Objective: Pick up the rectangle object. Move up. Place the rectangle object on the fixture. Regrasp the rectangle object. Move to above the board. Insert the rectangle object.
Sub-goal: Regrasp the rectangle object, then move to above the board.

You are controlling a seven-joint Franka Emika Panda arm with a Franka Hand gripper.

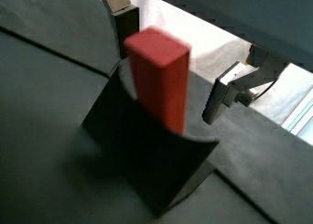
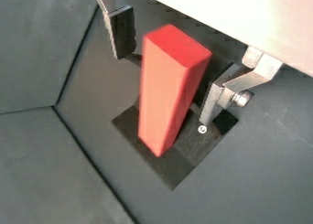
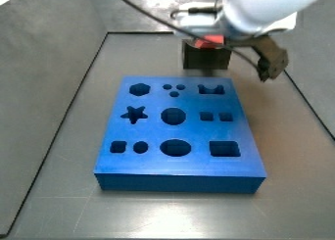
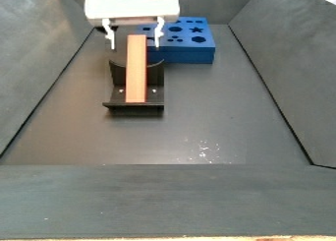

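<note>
In a side view, the fixture (image 4: 134,95) is seen left of centre on the dark floor, with the rectangle object (image 4: 136,70) leaned on it, tilted. The end effector (image 4: 130,29) is positioned over the block's upper end, its 2 fingers (image 4: 105,33) spread apart on either side and not clamped on it. To the right, a bit further back, the blue board (image 4: 192,40) is lying flat. In both wrist views the block (image 2: 167,89) looks untouched by the silver plates (image 2: 219,97).
</note>
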